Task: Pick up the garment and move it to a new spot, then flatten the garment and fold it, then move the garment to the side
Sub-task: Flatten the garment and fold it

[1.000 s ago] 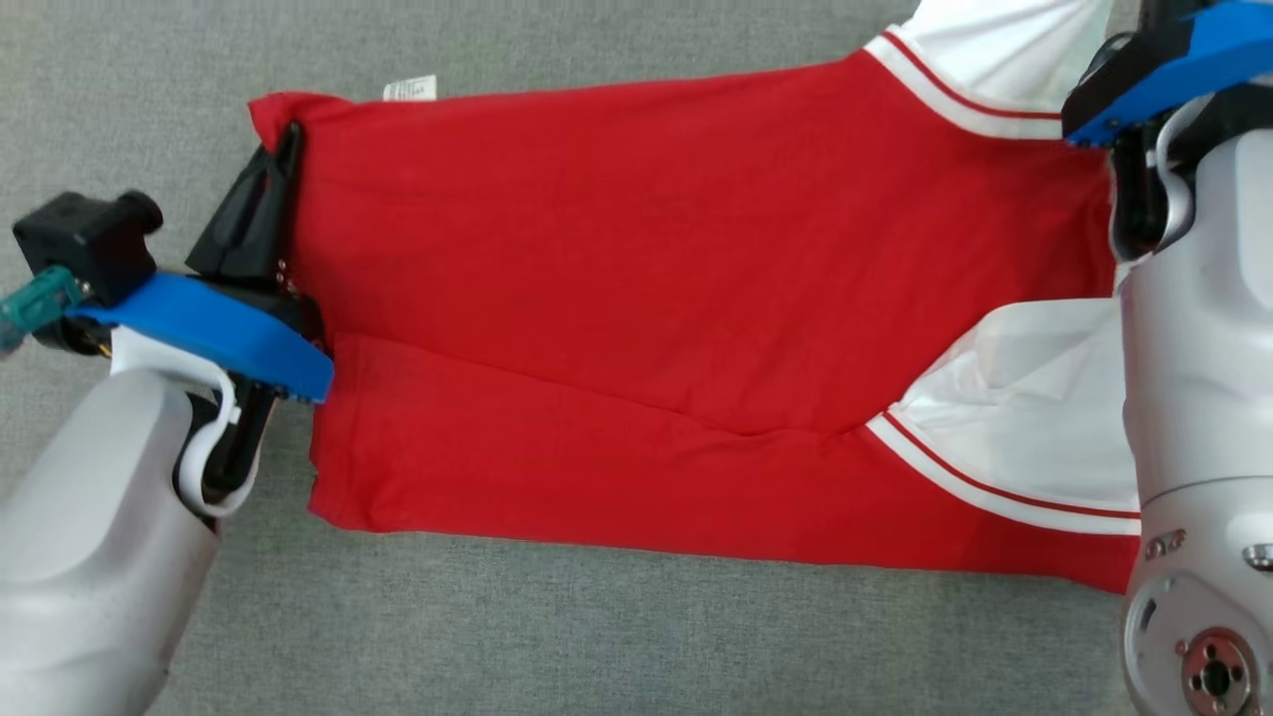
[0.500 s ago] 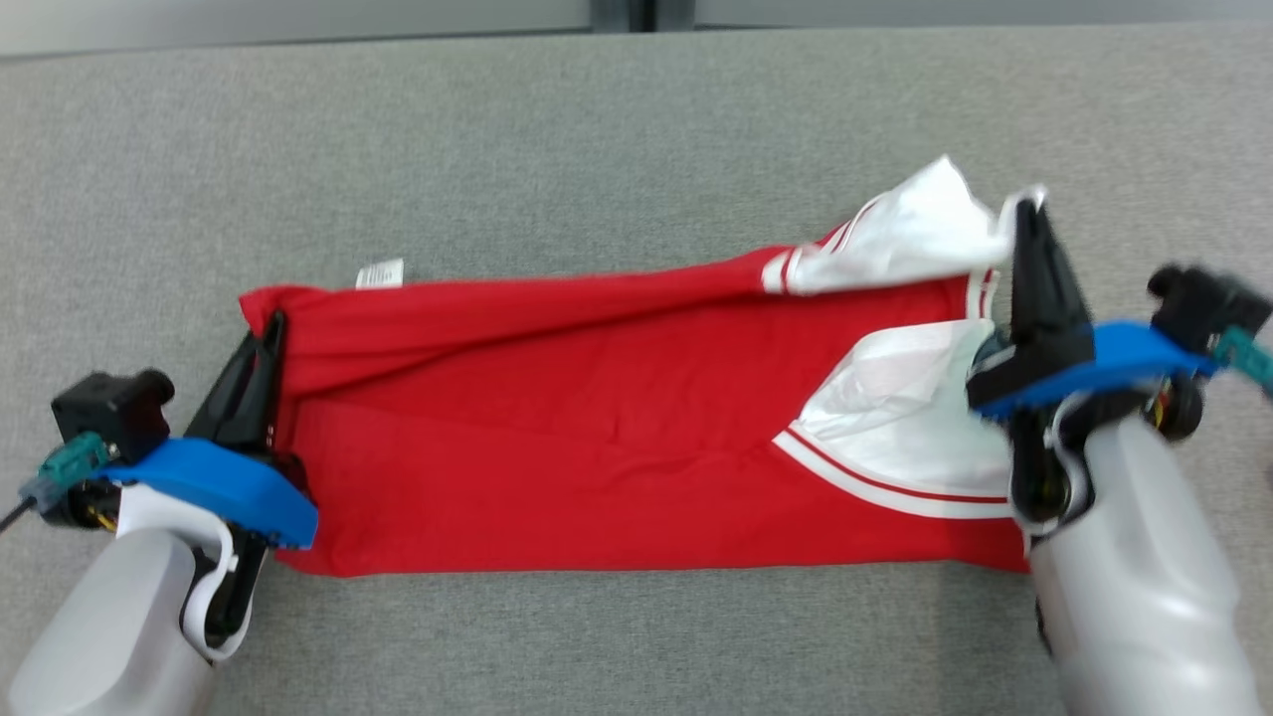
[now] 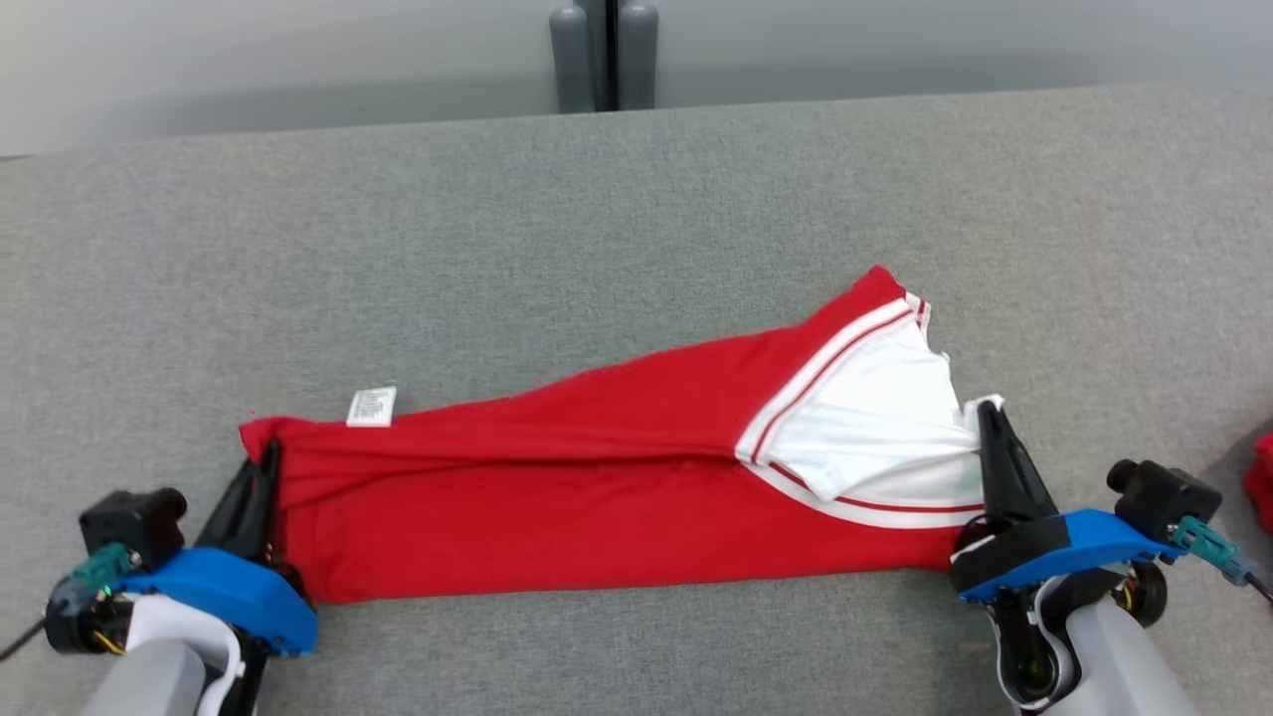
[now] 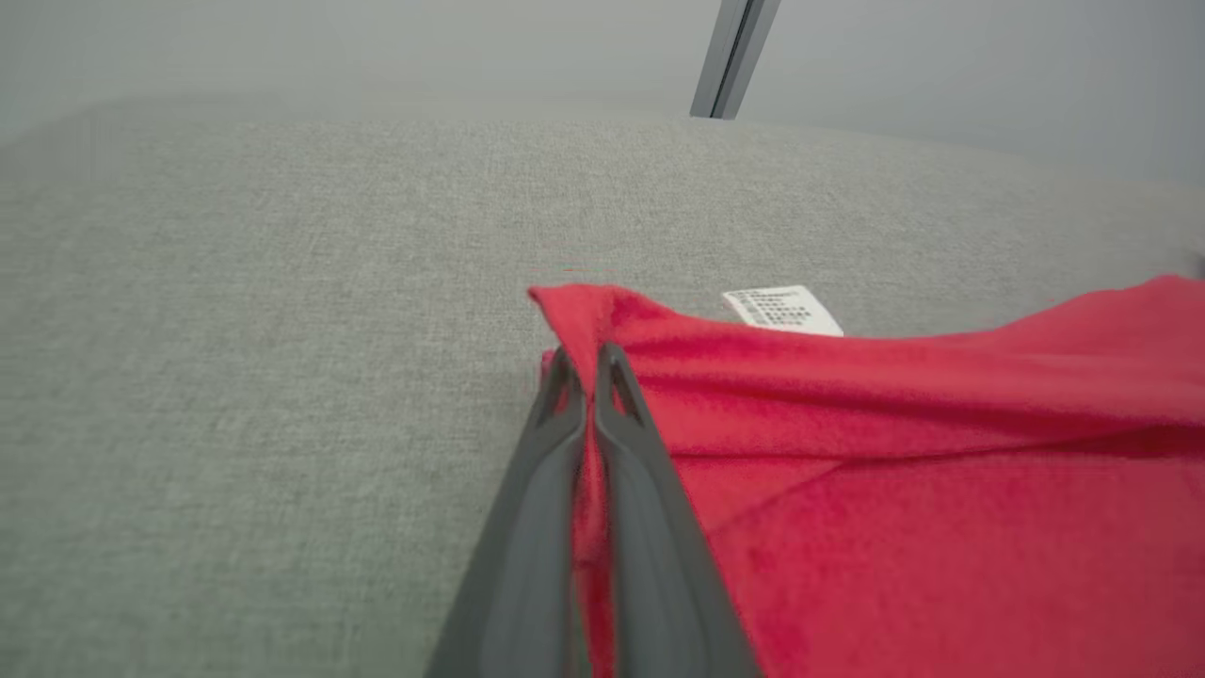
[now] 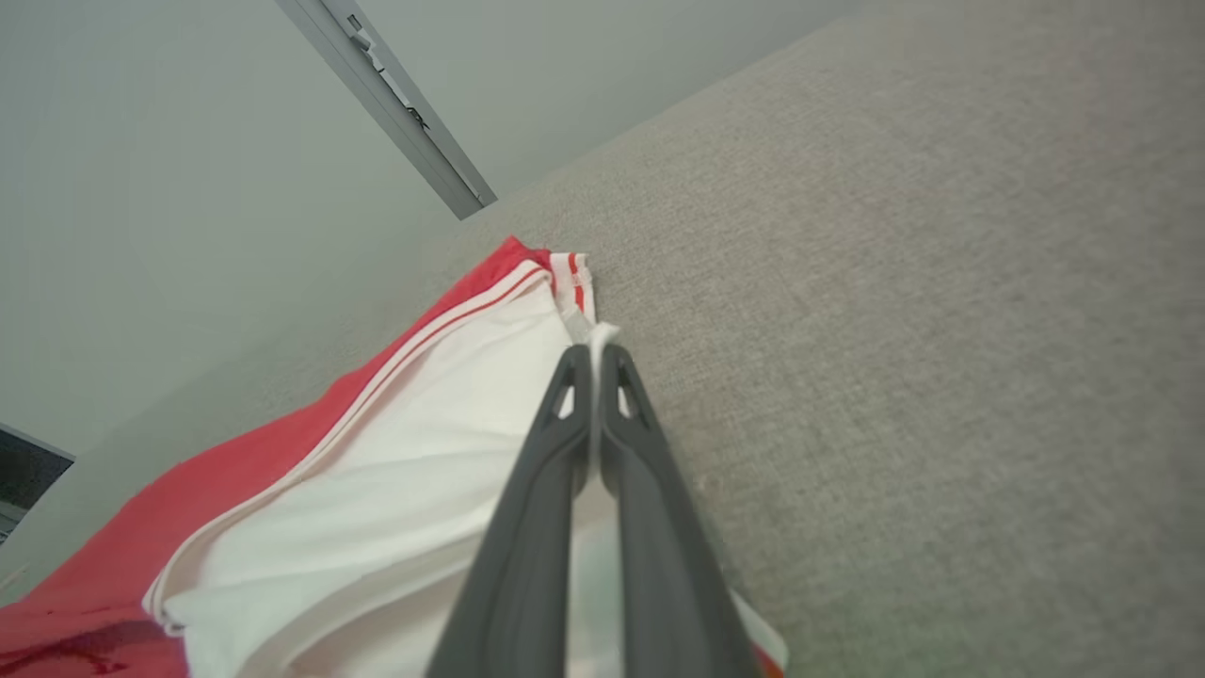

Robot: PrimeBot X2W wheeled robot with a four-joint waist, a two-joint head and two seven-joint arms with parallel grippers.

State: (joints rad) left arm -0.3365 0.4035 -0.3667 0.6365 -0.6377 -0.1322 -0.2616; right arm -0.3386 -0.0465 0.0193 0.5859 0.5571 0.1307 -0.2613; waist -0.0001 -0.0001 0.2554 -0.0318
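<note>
Red-and-white garment (image 3: 597,507) held at both ends, lying stretched on the grey surface (image 3: 636,229).
My left gripper (image 3: 269,459) pinches its red corner; my right gripper (image 3: 987,418) clamps what looks like a white sleeve edge. Light, limp fabric: I'd hold corners.

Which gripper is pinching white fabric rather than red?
The right gripper: it is shut on the white edge of the garment, while the left gripper grips its plain red corner near the label.
</note>
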